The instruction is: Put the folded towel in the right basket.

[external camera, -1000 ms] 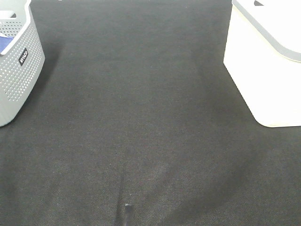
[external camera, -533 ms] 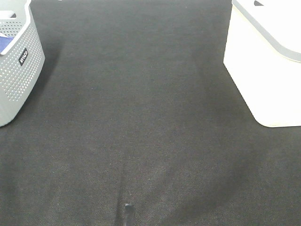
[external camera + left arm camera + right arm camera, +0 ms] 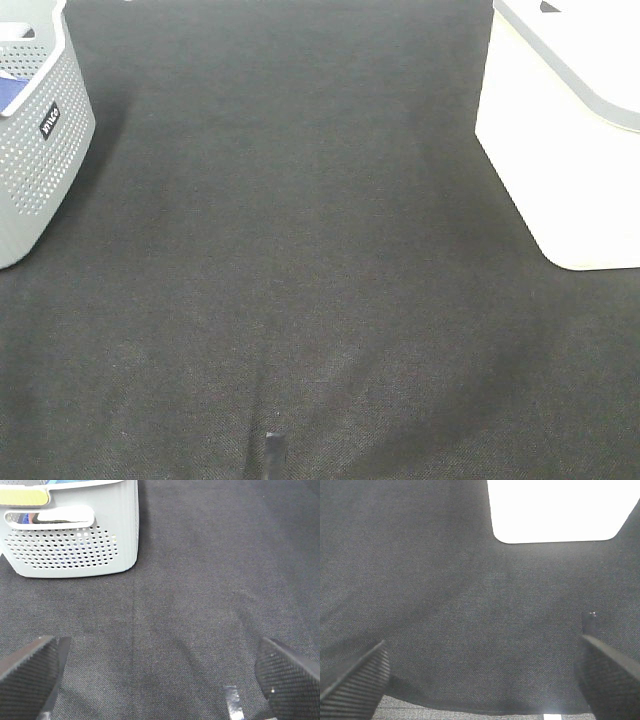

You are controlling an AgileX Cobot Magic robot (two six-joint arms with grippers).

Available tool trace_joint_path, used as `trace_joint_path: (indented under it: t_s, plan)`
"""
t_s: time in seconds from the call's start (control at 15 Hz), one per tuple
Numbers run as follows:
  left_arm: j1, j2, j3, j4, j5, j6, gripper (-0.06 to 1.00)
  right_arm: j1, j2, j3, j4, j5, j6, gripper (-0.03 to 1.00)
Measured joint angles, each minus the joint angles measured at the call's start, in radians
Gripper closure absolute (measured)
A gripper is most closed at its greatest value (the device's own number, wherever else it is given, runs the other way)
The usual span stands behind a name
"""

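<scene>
No folded towel lies on the desk (image 3: 300, 250) that I can see. The middle is just bare dark cloth. Something blue peeks out at the top of the gray basket (image 3: 40, 150) on the left. It might be cloth, but I cannot tell if it is the towel.

The white basket (image 3: 560, 150) on the right is where the towel must go. I cannot see inside it from here, so the towel could already be in there. If so, the job looks done. If not, it has hardly begun.

Both arms sit back near the front edge of the desk. The left pincer (image 3: 160, 680) is spread wide and holds nothing. The right pincer (image 3: 480, 680) is spread wide too, with nothing in it.

If the towel is still in the gray basket, I think the next move is to reach in, pinch it and carry it across to the white one.

The desk cover is dark, rough, woven cloth. The gray basket is plastic with many little holes and a handle slot. The white basket is smooth with round corners. The pincer fingers (image 3: 30, 670) are black and ridged.
</scene>
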Motion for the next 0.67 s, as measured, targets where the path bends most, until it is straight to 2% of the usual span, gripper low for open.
trace_joint_path:
  t_s: [0.67]
  plan:
    - [0.000, 0.000, 0.000, 0.000, 0.000, 0.000, -0.05, 0.000, 0.000, 0.000, 0.000, 0.000, 0.000, 0.02]
